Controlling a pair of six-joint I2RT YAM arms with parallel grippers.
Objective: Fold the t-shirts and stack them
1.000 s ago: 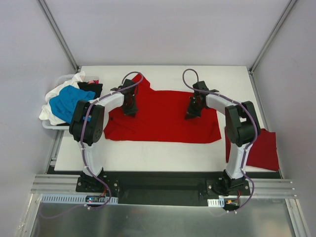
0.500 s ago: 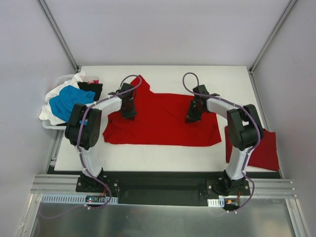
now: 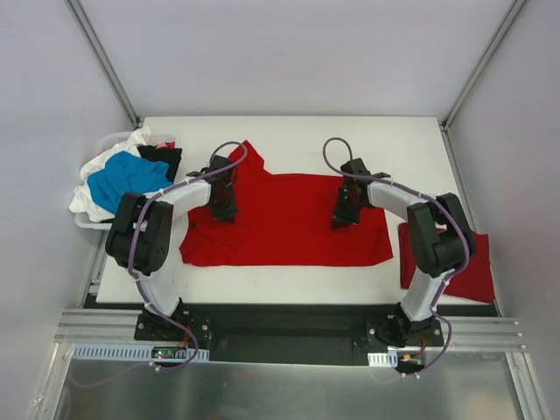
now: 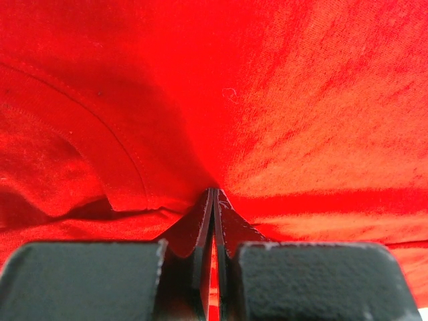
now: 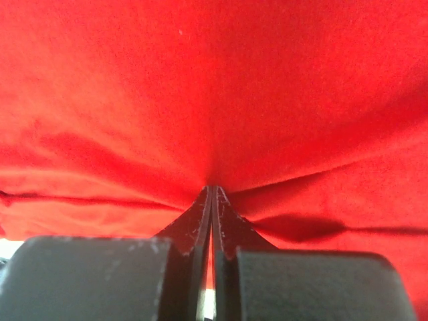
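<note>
The red shirt (image 3: 289,219) lies spread flat across the middle of the worktop (image 3: 289,284), long side running left to right, with one sleeve poking toward the far edge on its left side. Both arms are down on it. The left pincer (image 3: 220,208) is planted on the left part of the cloth, just below that sleeve, pressed together and pinching red fabric. The left wrist camera shows the cloth puckering into the closed tips, with a curved stitched hem (image 4: 87,114) running just to their left. Over on the other side, the right pincer (image 3: 343,214) is on the right part of the shirt, also clamped tight on the fabric, and folds radiate from its tips in the right wrist view. The two pinch points sit well apart, roughly level with each other.

At the right edge of the worktop a folded shirt (image 3: 468,262), also red, lies flat, partly behind the right arm. Off the left edge sits a bin (image 3: 86,223) heaped with more: a blue shirt (image 3: 122,179) on top, a white shirt (image 3: 131,142) under it and a black shirt (image 3: 162,157) beside.
</note>
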